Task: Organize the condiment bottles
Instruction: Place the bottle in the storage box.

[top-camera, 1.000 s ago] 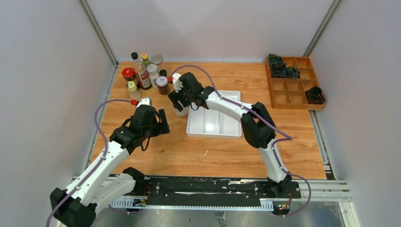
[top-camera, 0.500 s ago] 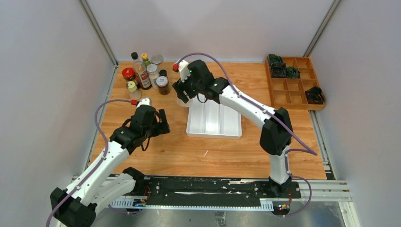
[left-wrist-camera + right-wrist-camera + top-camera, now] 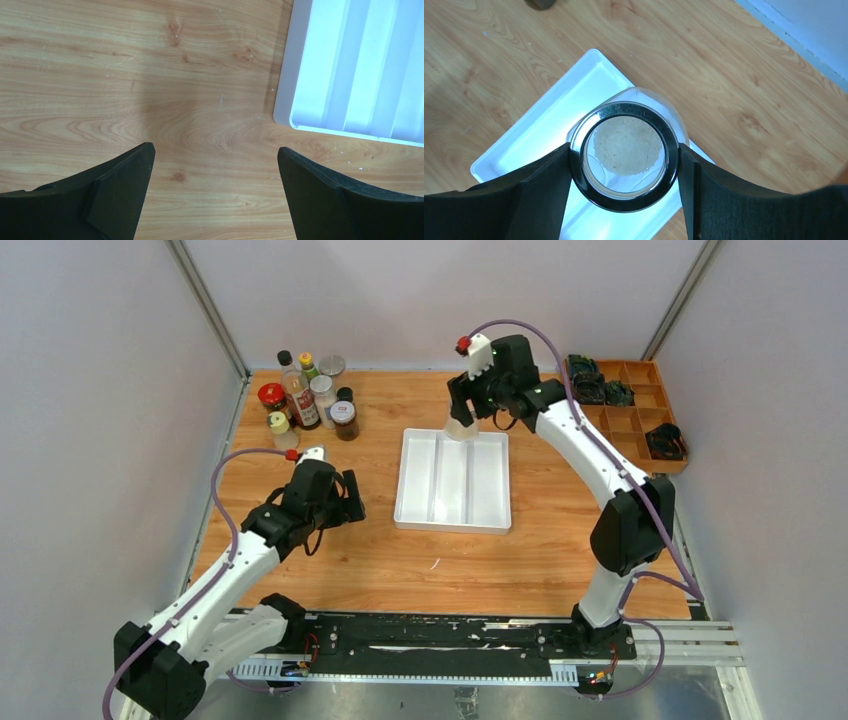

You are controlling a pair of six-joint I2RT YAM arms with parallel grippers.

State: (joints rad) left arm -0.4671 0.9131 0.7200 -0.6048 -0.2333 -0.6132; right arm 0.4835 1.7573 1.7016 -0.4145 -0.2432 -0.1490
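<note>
Right gripper [image 3: 462, 416]: clamped on a clear jar [image 3: 460, 428]; in the wrist view its two black fingers [image 3: 546, 177] press the jar's neck from either side.
Clear jar, wrist view [image 3: 625, 150]: upright, seen from straight above; dark shiny ring at the top, pale grainy contents at the bottom.
Jar position: over the far rim of the white tray [image 3: 440, 488], towards its middle. Whether it touches the tray cannot be told.
Left gripper [image 3: 350, 506]: spread wide, nothing between the fingers [image 3: 117, 187]; only bare wood beneath.
Left gripper position: just beside the tray's near left corner [image 3: 285, 107], well apart from the bottles.
White tray: long ribbed compartments running near to far.
Remaining bottles: bunched upright at the far left corner of the table [image 3: 380, 560].
Cluster, back: tall black-capped bottle [image 3: 297, 392], yellow-capped bottle [image 3: 309, 365], silver-lidded jar [image 3: 331, 366].
Cluster, front: red-lidded jar [image 3: 272, 398], pale-capped shaker [image 3: 281, 430], second clear jar [image 3: 322, 392], dark jar [image 3: 344, 419].
Far right: wooden compartment box [image 3: 612, 435] holding dark green-black objects [image 3: 588, 381], well apart from the tray.
</note>
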